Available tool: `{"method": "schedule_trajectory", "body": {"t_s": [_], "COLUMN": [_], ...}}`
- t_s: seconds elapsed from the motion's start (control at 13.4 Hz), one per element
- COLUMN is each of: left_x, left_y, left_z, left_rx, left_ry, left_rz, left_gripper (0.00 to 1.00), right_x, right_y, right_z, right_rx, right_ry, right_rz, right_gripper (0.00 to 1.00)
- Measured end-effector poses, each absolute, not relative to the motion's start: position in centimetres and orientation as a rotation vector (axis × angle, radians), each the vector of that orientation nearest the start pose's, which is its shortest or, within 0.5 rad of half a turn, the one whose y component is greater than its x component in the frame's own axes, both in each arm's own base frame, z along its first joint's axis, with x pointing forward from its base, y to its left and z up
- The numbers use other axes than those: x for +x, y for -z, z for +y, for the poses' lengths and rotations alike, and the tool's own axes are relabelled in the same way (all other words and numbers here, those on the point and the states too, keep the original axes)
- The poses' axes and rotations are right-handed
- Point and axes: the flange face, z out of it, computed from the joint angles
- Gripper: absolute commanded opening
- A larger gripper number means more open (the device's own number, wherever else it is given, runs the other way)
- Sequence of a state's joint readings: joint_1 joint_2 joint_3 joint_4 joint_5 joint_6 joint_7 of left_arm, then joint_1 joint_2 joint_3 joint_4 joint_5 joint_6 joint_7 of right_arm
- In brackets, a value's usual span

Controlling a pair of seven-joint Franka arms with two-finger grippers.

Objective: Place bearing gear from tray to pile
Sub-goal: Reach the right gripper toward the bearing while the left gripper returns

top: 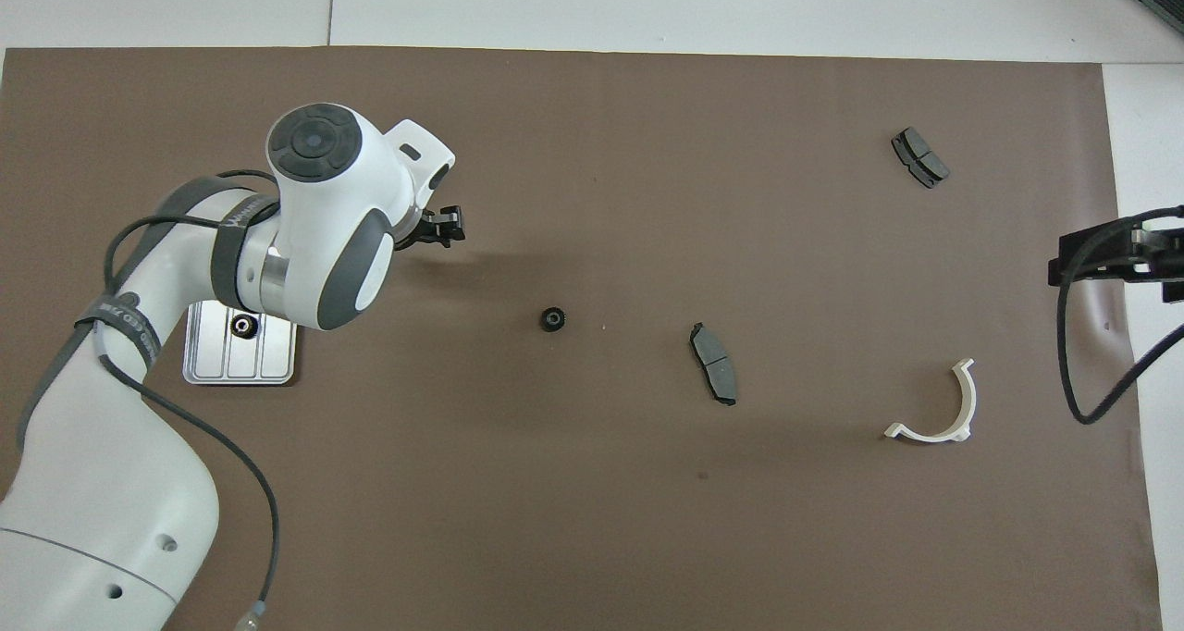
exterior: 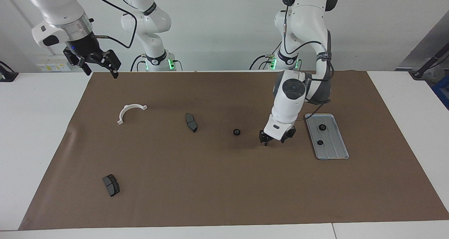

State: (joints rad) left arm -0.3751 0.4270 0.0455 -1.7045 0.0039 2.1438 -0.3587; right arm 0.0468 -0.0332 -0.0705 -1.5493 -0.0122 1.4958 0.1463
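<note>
Left gripper [exterior: 276, 138]: it hangs low over the brown mat [exterior: 224, 183], between the lone gear and the tray, just beside the tray's edge. Its fingers stand apart and hold nothing. In the overhead view only the dark fingertips [top: 450, 227] show past the white wrist.

Right gripper [exterior: 100, 62]: it waits high over the edge of the mat at the right arm's end of the table, about midway along it. The jaws are spread wide and empty.

Bearing gear on the mat [exterior: 236, 131]: a small black round gear lying flat on the mat near the table's middle, apart from the left gripper's fingers. It sits between the nearer brake pad and the tray.

Tray [exterior: 335, 153]: silver-grey, ridged, toward the left arm's end of the table. Two more black gears rest in it, one [exterior: 322, 127] nearer to the robots, the other [exterior: 320, 142] farther from them. From overhead the left arm covers most of the tray.

Nearer brake pad [exterior: 191, 122]: dark grey, flat on the mat, beside the lone gear on the right arm's side.

Bracket [exterior: 130, 112]: white, semicircular, toward the right arm's end.

Farther brake pad [exterior: 111, 185]: well apart from the rest, farther from the robots than the bracket.
</note>
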Motion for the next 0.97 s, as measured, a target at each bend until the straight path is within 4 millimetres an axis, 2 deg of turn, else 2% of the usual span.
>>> {"method": "schedule_trajectory", "body": {"t_s": [0.15,0.22,0.37,0.6,0.75,0.97], "left_x": [64.1,64.5,64.8,64.5,64.1,63.0], "left_y": [-34.5,-34.5,-34.6,-34.2,-33.9,-32.0], "left_z": [-15.8,-13.0,-7.3,-1.5,0.0,-1.1], "left_rx": [-3.118,-3.115,-3.108,-3.098,-3.098,-3.105], "left_ry": [0.002,-0.009,-0.024,-0.05,-0.054,0.001], "left_rz": [0.101,0.162,0.28,0.405,0.414,0.368], "left_gripper": [0.79,0.78,0.77,0.75,0.73,0.68], "right_x": [53.7,54.0,54.5,54.9,54.9,55.7], "right_y": [-64.3,-64.0,-62.5,-59.9,-58.4,-55.1], "right_z": [-0.8,0.5,4.5,9.0,12.1,17.5], "right_rx": [-3.13,-3.123,-3.124,-3.117,-3.111,-3.09], "right_ry": [-0.032,-0.015,0.029,0.088,0.097,0.095], "right_rz": [0.249,0.216,0.114,0.088,0.095,0.098], "right_gripper": [1.0,1.0,1.0,1.0,1.0,1.0]}}
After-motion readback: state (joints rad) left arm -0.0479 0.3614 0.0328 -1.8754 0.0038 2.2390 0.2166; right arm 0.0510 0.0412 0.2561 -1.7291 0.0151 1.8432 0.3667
